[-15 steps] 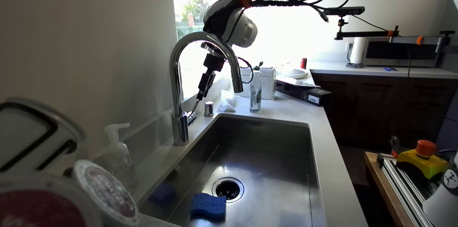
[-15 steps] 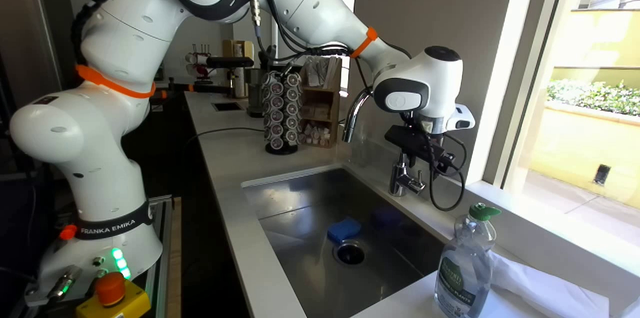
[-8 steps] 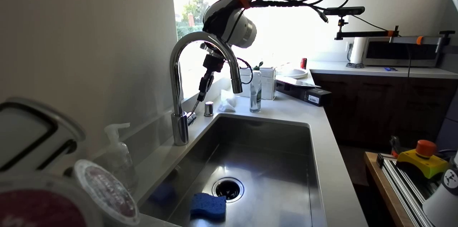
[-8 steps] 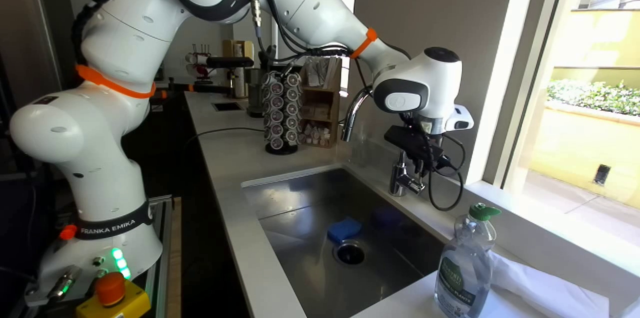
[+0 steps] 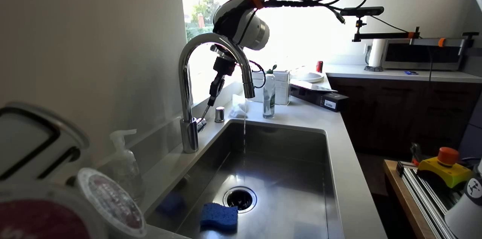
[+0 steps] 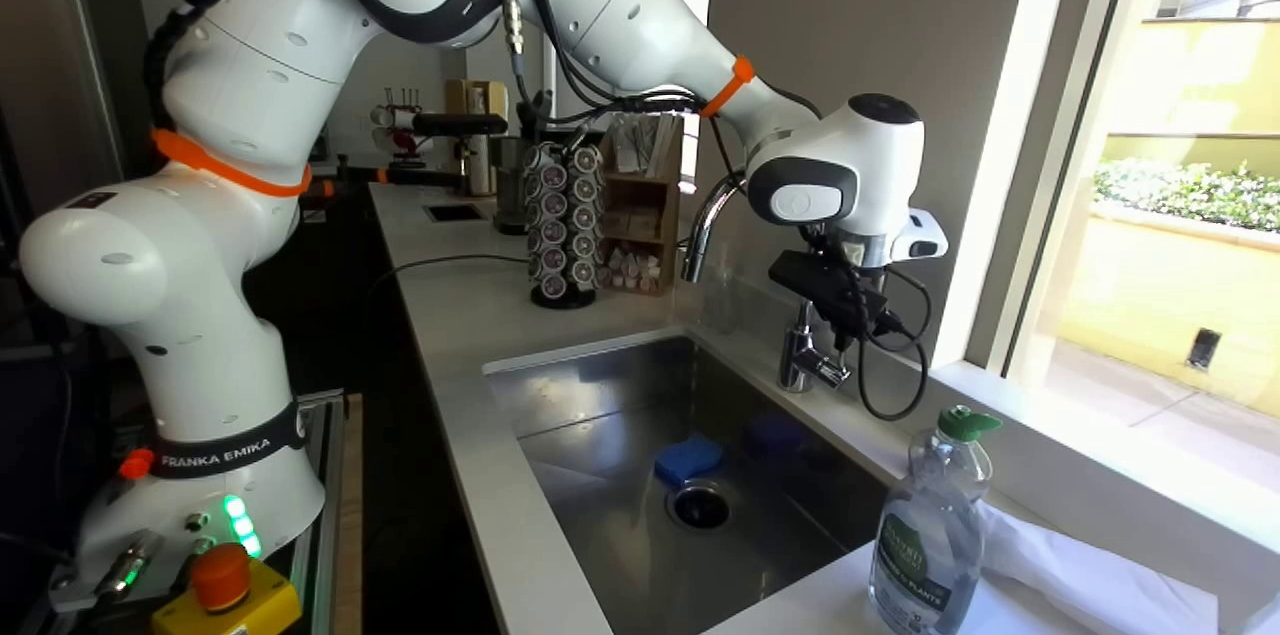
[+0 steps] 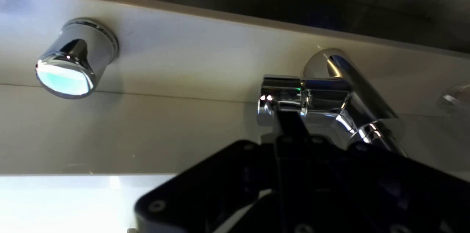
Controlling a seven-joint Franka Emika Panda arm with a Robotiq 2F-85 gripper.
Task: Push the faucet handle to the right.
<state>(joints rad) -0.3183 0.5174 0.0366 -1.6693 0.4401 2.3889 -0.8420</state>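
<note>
Standing pressed together, the gripper [image 7: 287, 116] is seen right at the handle [image 5: 205, 112]!
Mounted low on the faucet [image 5: 186, 96], it is partly hidden; whether it is pinched cannot be told.

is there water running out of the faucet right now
Yes, in an exterior view a thin stream of water falls from the spout into the sink.
</note>
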